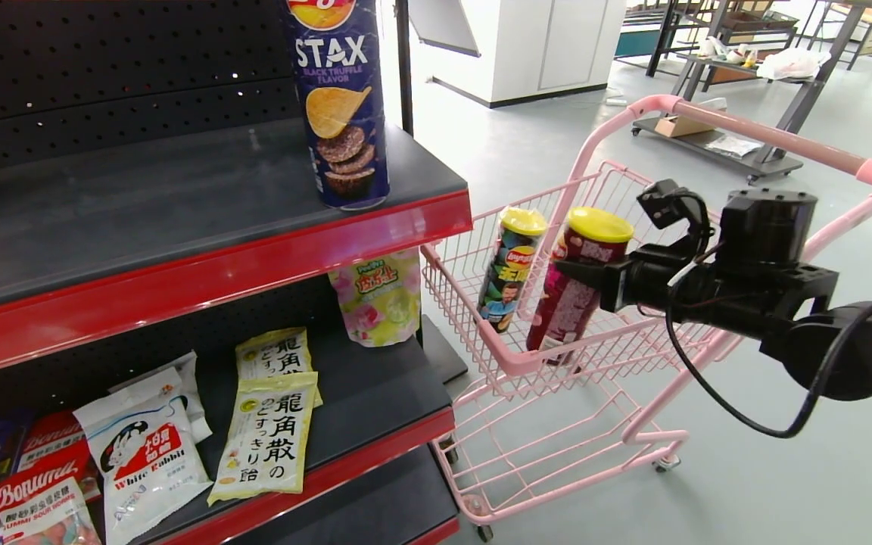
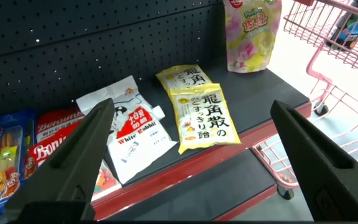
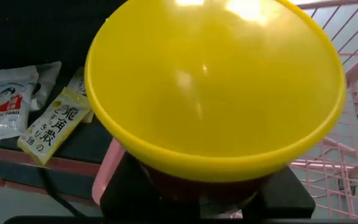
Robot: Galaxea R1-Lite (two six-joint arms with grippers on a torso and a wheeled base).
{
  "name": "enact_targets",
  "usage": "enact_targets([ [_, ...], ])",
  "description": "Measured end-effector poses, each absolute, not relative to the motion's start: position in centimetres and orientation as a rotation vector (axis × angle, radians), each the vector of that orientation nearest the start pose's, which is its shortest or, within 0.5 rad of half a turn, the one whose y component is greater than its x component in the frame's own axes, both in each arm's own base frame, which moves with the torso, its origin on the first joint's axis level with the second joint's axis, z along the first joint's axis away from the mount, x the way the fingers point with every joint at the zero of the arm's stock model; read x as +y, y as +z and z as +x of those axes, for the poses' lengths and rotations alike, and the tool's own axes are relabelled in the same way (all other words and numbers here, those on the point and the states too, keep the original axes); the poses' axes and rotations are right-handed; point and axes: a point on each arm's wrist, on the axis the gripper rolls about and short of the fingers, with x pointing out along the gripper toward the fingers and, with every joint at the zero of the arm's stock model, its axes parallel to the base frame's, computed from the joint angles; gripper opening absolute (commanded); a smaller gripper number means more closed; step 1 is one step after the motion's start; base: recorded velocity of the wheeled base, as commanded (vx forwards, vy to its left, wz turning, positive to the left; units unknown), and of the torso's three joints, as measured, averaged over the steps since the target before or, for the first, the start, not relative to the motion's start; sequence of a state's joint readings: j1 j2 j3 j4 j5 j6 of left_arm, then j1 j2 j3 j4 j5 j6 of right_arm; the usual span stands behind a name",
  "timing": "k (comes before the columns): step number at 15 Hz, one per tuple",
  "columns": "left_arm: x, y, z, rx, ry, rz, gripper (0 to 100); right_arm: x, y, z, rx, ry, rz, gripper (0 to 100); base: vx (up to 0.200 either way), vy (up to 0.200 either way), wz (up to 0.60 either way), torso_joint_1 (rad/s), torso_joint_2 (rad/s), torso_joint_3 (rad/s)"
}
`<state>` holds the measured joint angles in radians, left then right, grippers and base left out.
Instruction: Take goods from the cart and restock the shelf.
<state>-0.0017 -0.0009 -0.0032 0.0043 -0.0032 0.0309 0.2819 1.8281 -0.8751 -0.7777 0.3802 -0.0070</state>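
Head view showed the right pincer (image 1: 583, 281) clamped on the maroon can (image 1: 566, 322) inside the pink cart (image 1: 515, 363); the left pincer (image 2: 191, 106) hung spread apart over the lower shelf (image 2: 263, 102).

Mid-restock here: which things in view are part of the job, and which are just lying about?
Job:
- maroon can, held in the right gripper
- green can beside it
- cart
- shelf
- blue can, already on the shelf

Lying about:
- candy bags on the lower level
- table behind
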Motion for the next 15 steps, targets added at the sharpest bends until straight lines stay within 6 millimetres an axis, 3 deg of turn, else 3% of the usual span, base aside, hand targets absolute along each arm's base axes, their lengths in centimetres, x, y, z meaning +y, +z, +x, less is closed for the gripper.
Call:
enact_targets([
  [5,0.0,7.6,-2.3,0.002,-0.004,0.027,100,9.1,24.1,28.9,0.001,0.570,-0.007,0,0.000,0.000,0.00,0.000,0.00,0.000],
  [9,0.0,7.6,-2.3,0.002,-0.005,0.026,100,7.5,26.7,21.5,0.112,0.379,-0.024,0,0.000,0.000,0.00,0.000,0.00,0.000],
  [11,0.0,7.6,-2.3,0.002,-0.005,0.026,100,6.3,26.8,17.2,0.167,0.325,-0.042,0,0.000,0.000,0.00,0.000,0.00,0.000],
  [13,0.0,7.6,-2.3,0.002,-0.005,0.027,100,4.7,24.6,12.8,0.225,0.260,-0.068,0,0.000,0.000,0.00,0.000,0.00,0.000],
  [15,0.0,7.6,-2.3,0.001,-0.004,0.027,100,3.5,22.4,9.9,0.260,0.218,-0.084,0,0.000,0.000,0.00,0.000,0.00,0.000],
])
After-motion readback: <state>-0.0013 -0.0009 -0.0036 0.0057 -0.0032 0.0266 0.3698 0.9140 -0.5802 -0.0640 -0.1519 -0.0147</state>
